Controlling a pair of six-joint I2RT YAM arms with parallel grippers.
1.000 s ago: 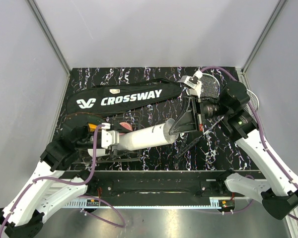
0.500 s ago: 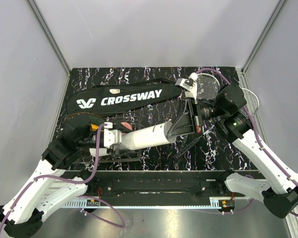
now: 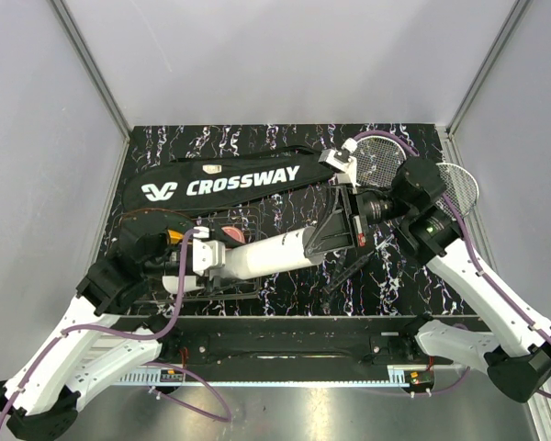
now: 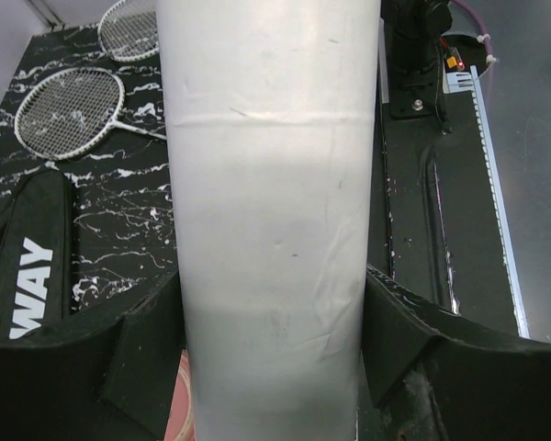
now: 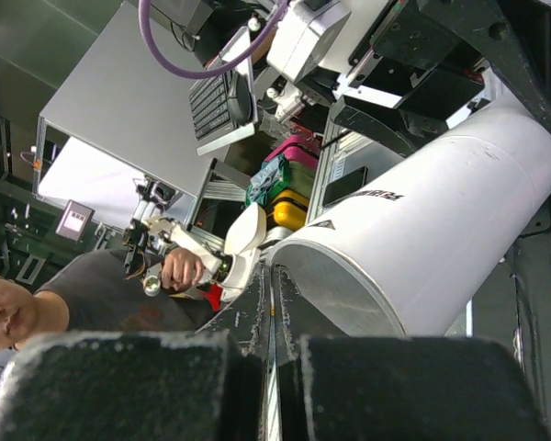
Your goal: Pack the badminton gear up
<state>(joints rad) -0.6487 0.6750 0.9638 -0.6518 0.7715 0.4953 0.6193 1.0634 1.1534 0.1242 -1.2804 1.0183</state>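
- White tube (image 4: 271,230), a smooth matte cylinder, is clenched across its body by the left gripper (image 4: 271,354), with black padded fingers (image 4: 133,358) on either flank. It is held tilted above the table, open mouth toward 3 o'clock, probably so it can be loaded.
- The right gripper (image 5: 271,386) waits just at that mouth, its rough foam pads (image 5: 119,386) pressed together. Whether anything thin is nipped between them I cannot tell.
- The long black fabric CROSSWAY bag (image 3: 225,184) lies at 12 o'clock of the tube.
- One oval white-strung racket (image 3: 383,158) and a second racket (image 3: 456,184) rest at 2 o'clock on the marbled table (image 3: 285,138).
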